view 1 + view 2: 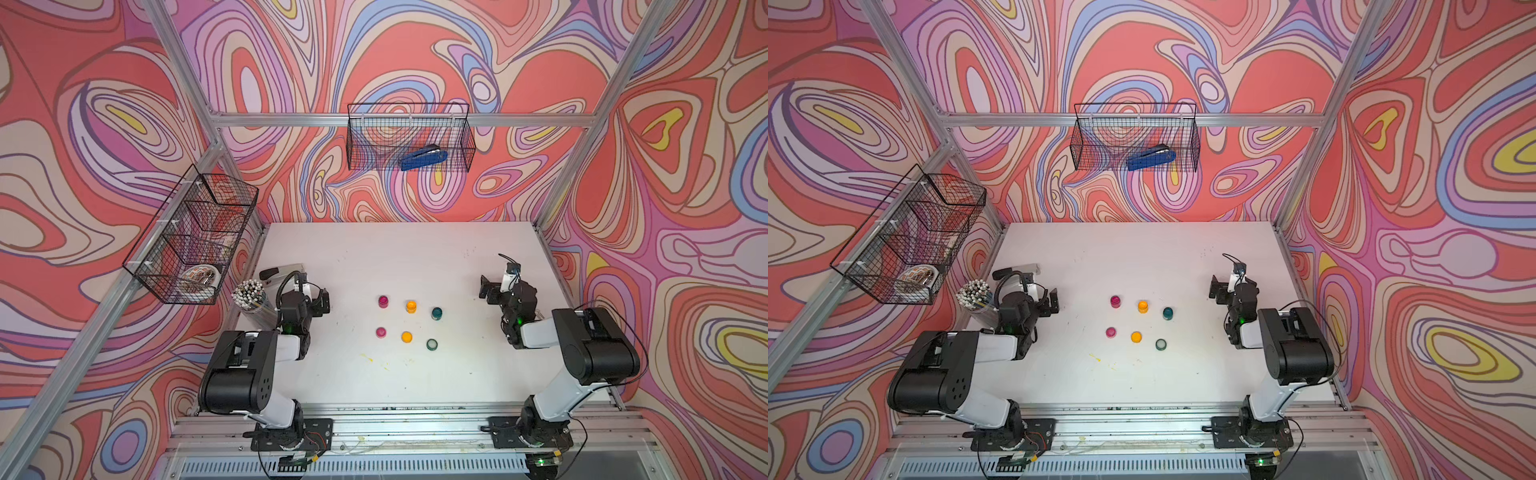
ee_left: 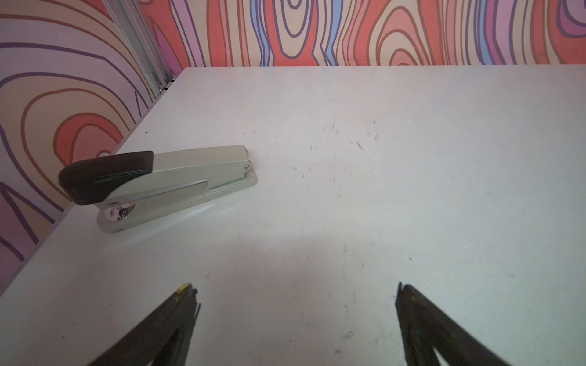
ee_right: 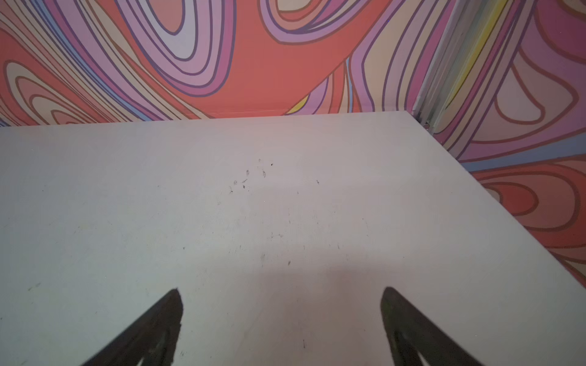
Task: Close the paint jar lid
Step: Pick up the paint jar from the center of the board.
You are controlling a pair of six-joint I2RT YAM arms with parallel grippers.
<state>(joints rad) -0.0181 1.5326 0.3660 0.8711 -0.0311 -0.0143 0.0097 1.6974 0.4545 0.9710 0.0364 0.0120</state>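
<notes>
In both top views, three small paint jars stand in a row mid-table: pink [image 1: 383,301] [image 1: 1115,301], orange [image 1: 411,306] [image 1: 1143,306] and teal [image 1: 436,313] [image 1: 1168,313]. In front of each lies a loose lid: pink [image 1: 380,332], orange [image 1: 407,336] and a teal one [image 1: 432,344] with a pale face. My left gripper [image 1: 322,301] [image 2: 295,290] hovers open left of the jars, well apart from them. My right gripper [image 1: 488,289] [image 3: 282,294] hovers open to their right. Neither wrist view shows jars or lids, only table and, in the left one, a grey stapler.
A grey stapler [image 2: 158,183] [image 1: 282,272] lies by the left wall behind my left arm. A cup of pencils [image 1: 253,299] stands beside that arm. Wire baskets hang on the left wall [image 1: 191,237] and back wall [image 1: 409,137], the latter holding a blue stapler [image 1: 424,160].
</notes>
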